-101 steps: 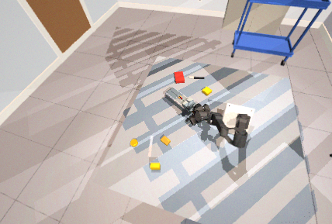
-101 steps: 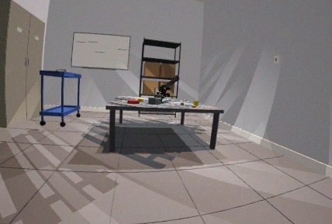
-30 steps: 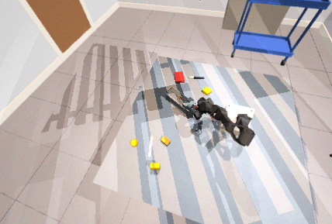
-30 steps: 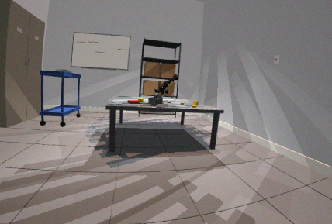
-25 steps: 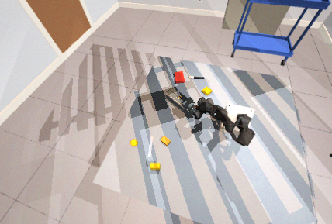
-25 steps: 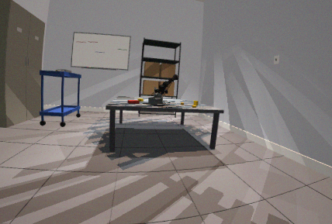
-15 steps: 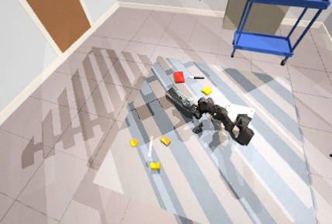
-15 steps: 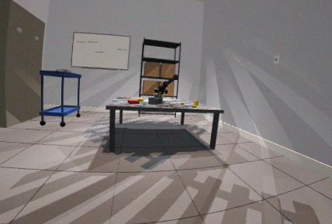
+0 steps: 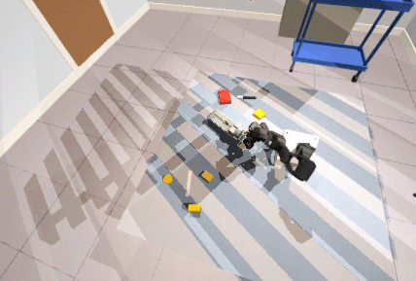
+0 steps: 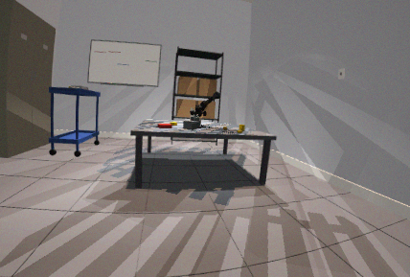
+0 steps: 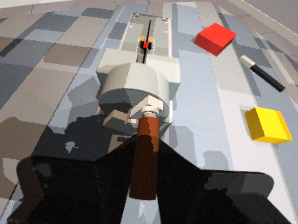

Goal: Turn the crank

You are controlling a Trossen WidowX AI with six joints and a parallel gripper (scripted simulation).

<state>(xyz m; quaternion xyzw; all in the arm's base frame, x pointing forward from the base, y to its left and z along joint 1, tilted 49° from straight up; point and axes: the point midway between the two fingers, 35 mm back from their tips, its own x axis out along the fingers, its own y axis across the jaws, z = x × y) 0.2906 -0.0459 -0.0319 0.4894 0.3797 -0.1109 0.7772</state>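
Note:
The grey crank machine (image 9: 220, 118) (image 10: 192, 125) (image 11: 134, 82) stands on the table, its slide track running away from the round housing in the wrist view. The red pointer (image 11: 145, 45) sits on the track. Two small brass marks (image 11: 143, 38) (image 11: 150, 39) show beside it; the pointer looks slightly nearer the housing than they are, though the picture is coarse. The brown crank handle (image 11: 145, 155) points toward the camera. My gripper (image 9: 246, 136) (image 11: 144, 167) is shut on the handle, a black finger on each side. Part of the crank arm is hidden behind the handle.
A red block (image 9: 225, 96) (image 11: 215, 39), a black-and-white marker (image 9: 247, 97) (image 11: 262, 73) and a yellow block (image 9: 259, 114) (image 11: 267, 125) lie right of the machine in the wrist view. Several yellow or orange pieces lie further off in the top view. A blue cart (image 9: 330, 55) (image 10: 75, 137) stands beyond the table.

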